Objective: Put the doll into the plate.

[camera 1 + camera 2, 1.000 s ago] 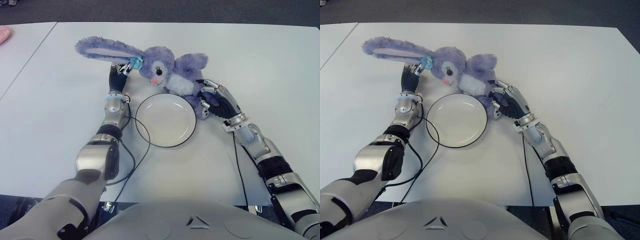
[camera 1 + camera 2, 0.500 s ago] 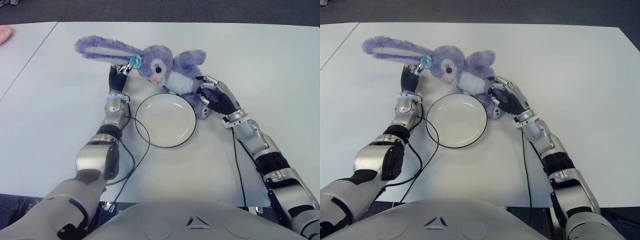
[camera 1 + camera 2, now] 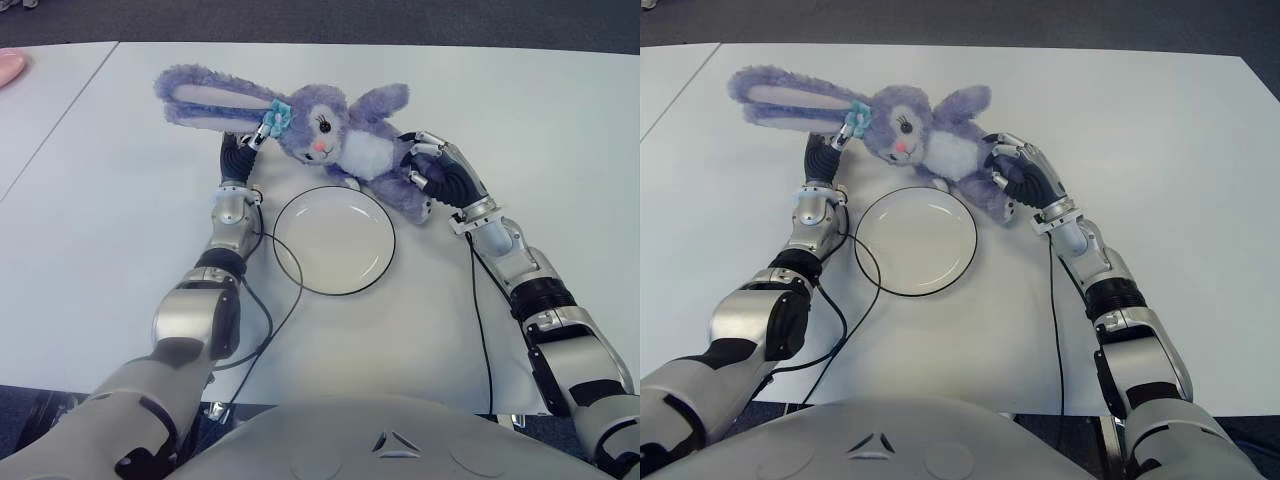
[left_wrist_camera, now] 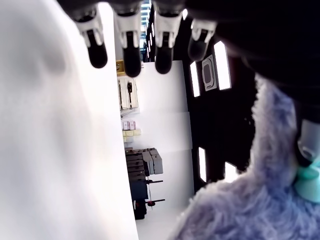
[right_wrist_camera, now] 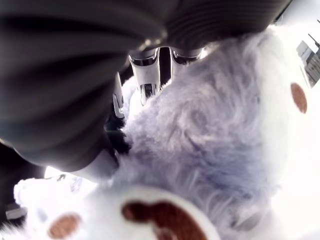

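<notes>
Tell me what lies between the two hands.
In the eye views, the doll spans the gap between the left hand and right hand; the plate sits just nearer the robot.

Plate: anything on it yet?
No. The plate is bare; the doll lies on the table beyond its far rim, with the right hand closed on its body.

Doll (image 3: 345, 150) lies on table (image 3: 520, 120) just behind plate (image 3: 334, 240), hands flanking

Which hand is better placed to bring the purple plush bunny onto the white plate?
Right. The right hand is closed around the purple plush bunny's lower body, beside the white plate. The left hand only touches under an ear, fingers open.
</notes>
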